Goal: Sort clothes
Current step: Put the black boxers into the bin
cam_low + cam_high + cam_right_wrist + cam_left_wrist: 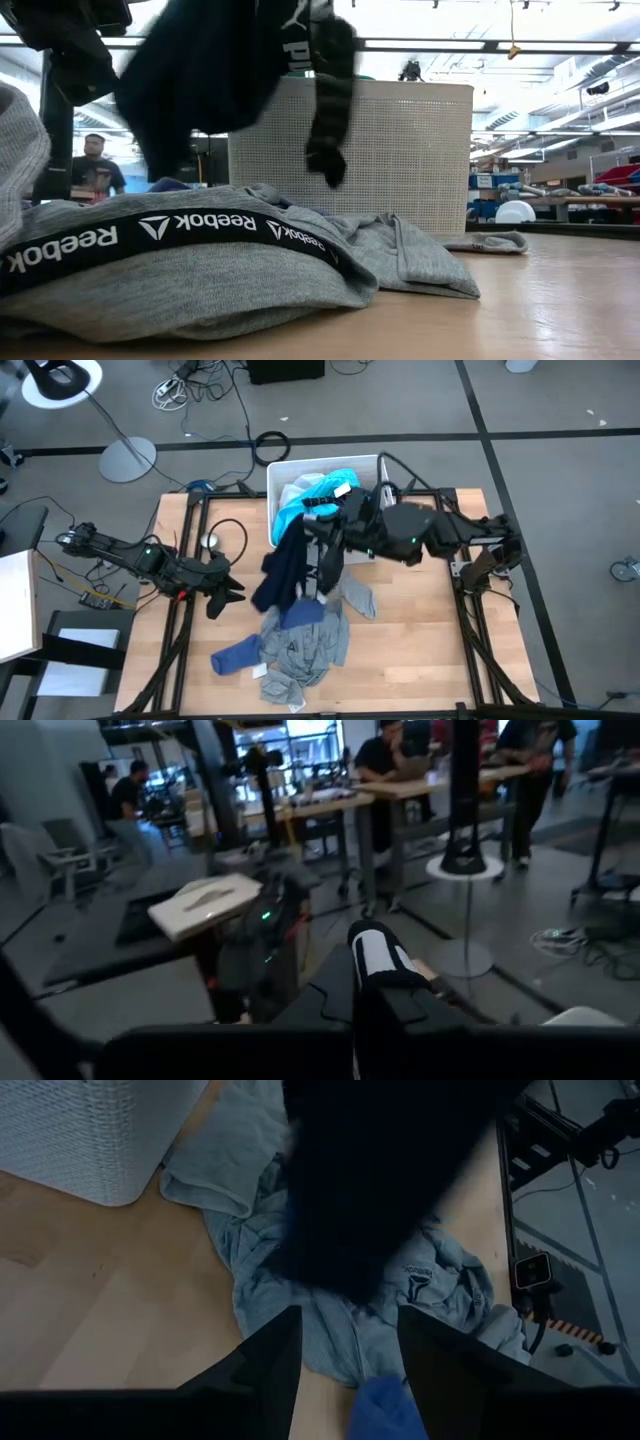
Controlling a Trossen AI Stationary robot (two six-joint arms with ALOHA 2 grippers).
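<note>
My right gripper (322, 523) is above the table's middle, just in front of the white bin (372, 463), shut on the dark navy piece (283, 570), which also shows in the low view (215, 70). The turquoise top (318, 490) lies in the bin. The grey t-shirt (303, 645) lies crumpled on the table under the hanging piece, with the blue sock (235, 657) at its left edge. My left gripper (226, 590) is open and empty at the table's left, its fingers (270, 1375) pointing at the pile. My right gripper holds the dark navy piece by a bunched upper part (312, 528), its fingers coming level from the table's right. The gripper's own body hides the hold itself. The piece hangs slack below the fingers, a dark-and-white end (380, 960) showing past them. Its lower end (268, 598) is over the grey pile.
A smaller grey cloth (356, 600) lies on the table right of the pile. The bin's perforated wall (400, 150) stands behind the clothes. Bare wood (420, 650) lies at the near right. People and desks show in the room beyond the table.
</note>
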